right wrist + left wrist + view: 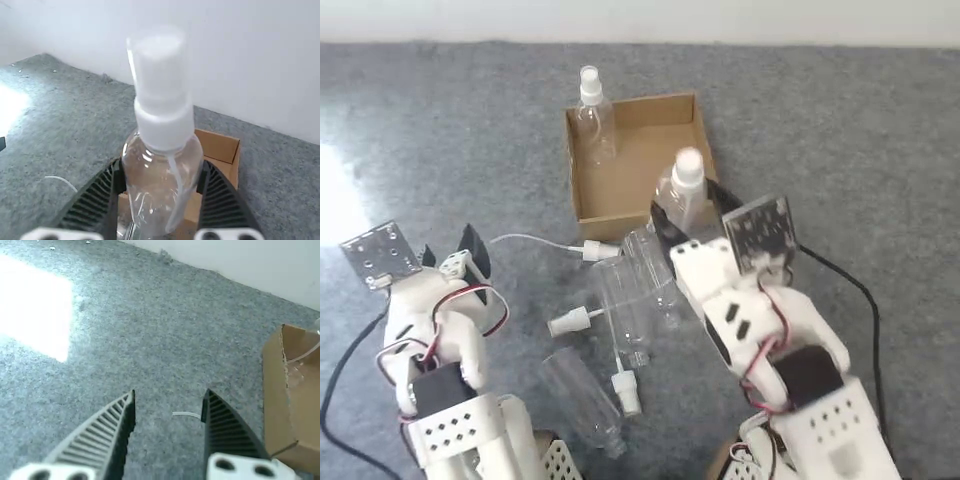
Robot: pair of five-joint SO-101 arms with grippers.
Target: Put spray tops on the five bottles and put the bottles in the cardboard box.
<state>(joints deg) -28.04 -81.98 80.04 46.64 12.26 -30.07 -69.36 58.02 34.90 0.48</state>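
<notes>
- The right claw (pixel 160 172) is clenched on a clear bottle (pixel 159 200), one finger on each side.
- This bottle stands straight up and has a white spray top (pixel 161 95) on it.
- From above, the held bottle is at the near right side of the cardboard box (pixel 650 150), right by the box wall. I cannot tell if it touches the box.
- Another bottle with a top (pixel 593 118) stands in the far left corner of the box.
- The left claw (pixel 167 407) is released. Its fingers are wide apart and nothing is between them.
- The left claw sits low over the gray tabletop (pixel 150 330), to the left of the box and well apart from all the bottles.
- A thin white tube (pixel 186 414) lies on the tabletop just in front of the left claw. It is part of a loose spray top (pixel 595 249) that lies just in front of the box.
- Two bare bottles lie side by side between the arms, one (pixel 625 305) on the left and one (pixel 658 272) on the right. The right arm covers part of the right one.
- A second loose top (pixel 575 321) lies just beside the left bare bottle.
- A third bare bottle (pixel 582 395) lies closer to the arm bases, with a third loose top (pixel 628 390) just beside it.
- A bright patch of light (pixel 35 310) falls on the tabletop at the left.
- A white wall (pixel 250 50) stands behind the tabletop.
</notes>
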